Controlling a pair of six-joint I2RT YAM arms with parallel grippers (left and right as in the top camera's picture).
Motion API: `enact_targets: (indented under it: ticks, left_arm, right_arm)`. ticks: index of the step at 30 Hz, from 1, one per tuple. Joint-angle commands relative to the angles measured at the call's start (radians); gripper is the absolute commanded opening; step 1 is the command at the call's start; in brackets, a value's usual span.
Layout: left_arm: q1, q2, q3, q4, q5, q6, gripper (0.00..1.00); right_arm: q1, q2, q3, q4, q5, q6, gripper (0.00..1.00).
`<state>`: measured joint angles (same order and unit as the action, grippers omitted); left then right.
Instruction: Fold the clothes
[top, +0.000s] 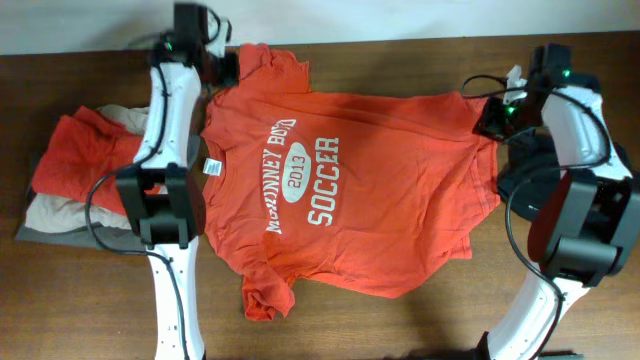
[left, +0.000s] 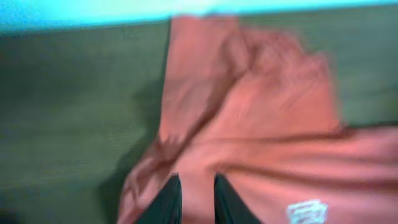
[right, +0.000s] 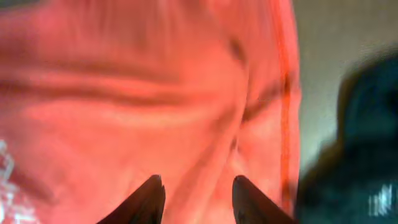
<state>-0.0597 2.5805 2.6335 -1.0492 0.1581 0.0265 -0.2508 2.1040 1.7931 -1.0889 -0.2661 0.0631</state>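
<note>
Your orange T-shirt lies spread flat, print up, on the table. At the shirt's far sleeve sits the left gripper, its fingers only narrowly parted over the cloth. At the far hem corner sits the right gripper, its fingers wider, with nothing pinched. Beyond the shirt's neck lies a pile of other clothes, and beyond the hem a dark cloth. You look ready for the first fold: pinch that far edge at both ends and carry it over the lettering.
</note>
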Motion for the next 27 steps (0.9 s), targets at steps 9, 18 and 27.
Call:
enact_targets:
  ticks: [9, 18, 27]
  left_arm:
    - [-0.130, 0.007, 0.171, -0.479, 0.089, 0.341, 0.13]
    - [-0.183, 0.018, 0.163, -0.551, 0.070, 0.357, 0.09]
    - [-0.188, -0.156, 0.163, -0.639, 0.063, 0.347, 0.11]
  right_arm:
    - [0.003, -0.090, -0.064, -0.348, -0.006, 0.031, 0.41]
    - [0.144, -0.233, -0.307, -0.218, 0.096, 0.060, 0.41]
    - [0.603, -0.912, -0.443, -0.064, 0.553, 0.261, 0.45]
